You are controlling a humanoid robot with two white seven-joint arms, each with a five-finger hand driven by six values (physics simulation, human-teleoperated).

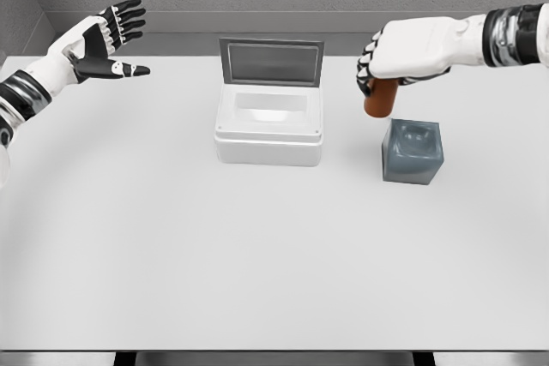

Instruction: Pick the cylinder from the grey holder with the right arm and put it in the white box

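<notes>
Table (257,255) nearest cam; grey holder (413,152) seen empty, R of white box (269,126); cylinder (380,98) held clear above holder's L edge, clenched at top by right hand (403,53); judged rigid, light, smooth, so firm side grip advised; left hand (107,40) splayed, far L of box.

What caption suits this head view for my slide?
Right hand lifts the brown cylinder clear of the grey holder, beside the open white box.
</notes>
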